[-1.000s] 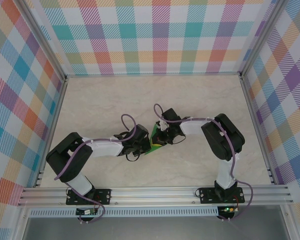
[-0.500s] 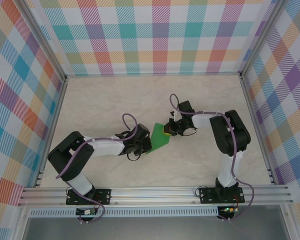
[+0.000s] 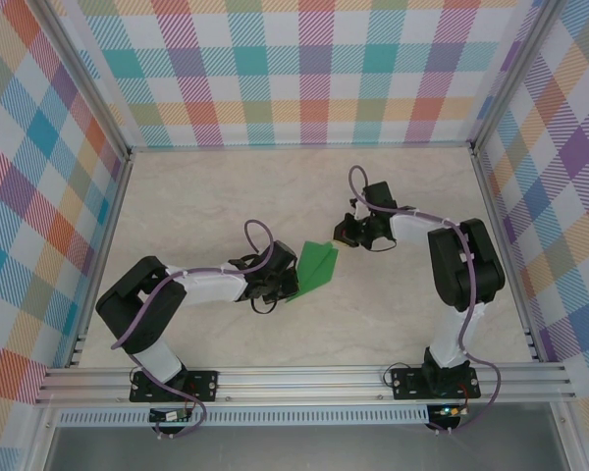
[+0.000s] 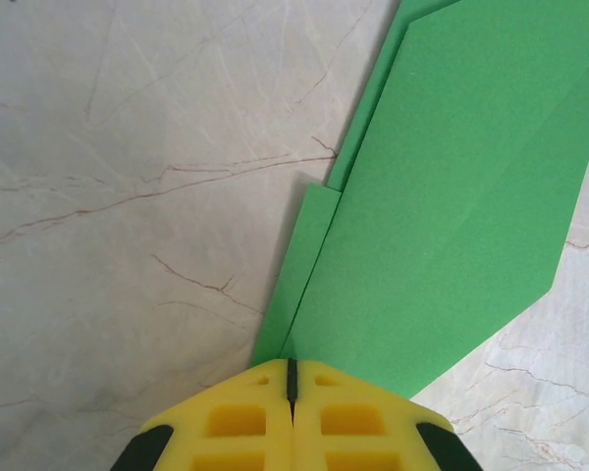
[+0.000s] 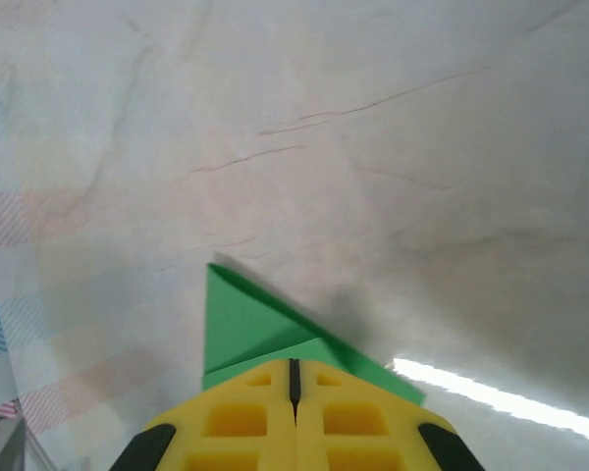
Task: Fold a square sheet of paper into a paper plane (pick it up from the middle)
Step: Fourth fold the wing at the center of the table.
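Note:
The green sheet of paper [image 3: 315, 267] lies flat on the table, folded into a narrow pointed shape running from lower left to upper right. My left gripper [image 3: 283, 285] is shut with its tips at the paper's lower-left end; in the left wrist view the layered paper [image 4: 452, 196] stretches away from the closed left gripper [image 4: 291, 365]. My right gripper [image 3: 344, 235] is shut at the upper-right tip. In the right wrist view a green corner [image 5: 240, 329] pokes out from under the closed right gripper [image 5: 294, 365]. Neither gripper shows paper pinched between its fingers.
The pale marble table [image 3: 226, 196] is bounded by metal rails and checked walls [image 3: 304, 69]. Both forearms reach inward from the near edge toward the middle. Bare tabletop lies behind and to the left of the paper.
My right gripper has slid up and to the right along the paper, from its middle to its far tip, uncovering the green fold. The left gripper has stayed put.

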You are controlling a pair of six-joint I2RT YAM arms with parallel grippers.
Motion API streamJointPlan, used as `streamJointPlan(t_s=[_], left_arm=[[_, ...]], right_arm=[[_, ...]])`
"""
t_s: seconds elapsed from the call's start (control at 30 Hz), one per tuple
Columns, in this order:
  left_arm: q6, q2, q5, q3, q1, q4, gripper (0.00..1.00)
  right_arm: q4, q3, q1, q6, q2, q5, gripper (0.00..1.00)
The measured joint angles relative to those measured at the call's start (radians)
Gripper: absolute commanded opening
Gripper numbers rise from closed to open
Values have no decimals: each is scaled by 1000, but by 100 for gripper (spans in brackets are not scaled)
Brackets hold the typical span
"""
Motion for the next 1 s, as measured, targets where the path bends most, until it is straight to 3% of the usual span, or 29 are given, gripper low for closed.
streamJointPlan(t_s=[0.37, 0.7, 1.0], left_arm=[[19, 8, 0, 19, 0, -27, 0], [19, 11, 0, 23, 0, -35, 0], [18, 5, 2, -17, 0, 19, 0]], right_arm=[[-6, -5, 171, -26, 17, -68, 3], [3, -2, 69, -37, 114, -105, 3], [9, 34, -55, -24, 121, -26, 4]])
